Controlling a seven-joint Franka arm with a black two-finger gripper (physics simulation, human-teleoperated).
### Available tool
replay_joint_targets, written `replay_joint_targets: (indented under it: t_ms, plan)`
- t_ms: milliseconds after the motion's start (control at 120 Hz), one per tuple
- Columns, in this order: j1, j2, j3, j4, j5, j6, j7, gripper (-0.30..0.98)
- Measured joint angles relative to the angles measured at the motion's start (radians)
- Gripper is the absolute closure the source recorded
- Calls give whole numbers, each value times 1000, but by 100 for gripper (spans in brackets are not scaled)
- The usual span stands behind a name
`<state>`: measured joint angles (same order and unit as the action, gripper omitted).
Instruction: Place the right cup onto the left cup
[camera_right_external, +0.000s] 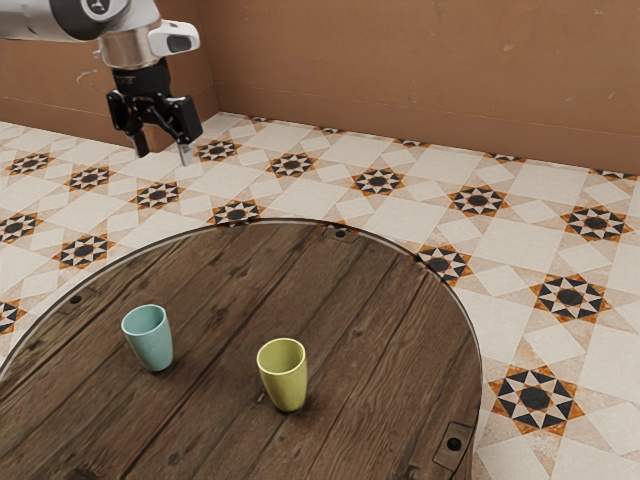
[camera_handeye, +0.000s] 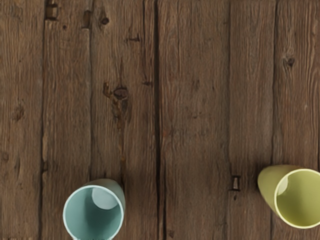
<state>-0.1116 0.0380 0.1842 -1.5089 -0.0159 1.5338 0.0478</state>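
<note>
My gripper (camera_right_external: 163, 156) hangs open over the wooden table (camera_right_external: 235, 290); upright below, bare inside, stand the teal cup (camera_right_external: 150, 342), exterior view's left, and yellow-green cup (camera_right_external: 284, 378), right.

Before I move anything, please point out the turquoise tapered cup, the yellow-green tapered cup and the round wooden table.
Turquoise tapered cup (camera_right_external: 153, 346), exterior view, outer wall.
Yellow-green tapered cup (camera_right_external: 285, 386), exterior view, outer wall.
Round wooden table (camera_right_external: 300, 280), exterior view, bare planks.

The round table (camera_right_external: 225, 285) before me looks like rough, grained wood, knotted and mostly matt. The teal cup (camera_right_external: 149, 339) and the yellow-green cup (camera_right_external: 284, 376) look smooth, with a soft sheen. Patterned floor tiles (camera_right_external: 375, 180) look smooth; the brown wall (camera_right_external: 420, 60) looks matt and scuffed.
</note>
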Motion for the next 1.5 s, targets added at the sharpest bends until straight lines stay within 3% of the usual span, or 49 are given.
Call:
replay_joint_targets:
  t_ms: [267,550,717,1042,1500]
  plan:
    - [-13,61,-9,-10,1,27,-9,2]
    - [-35,137,-36,-173,1,190,-11,2]
    - [-43,82,-81,-321,0,296,-20,2]
    - [-76,57,-178,-462,-11,405,-107,2]
    - [-73,44,-194,-618,-52,507,-208,2]
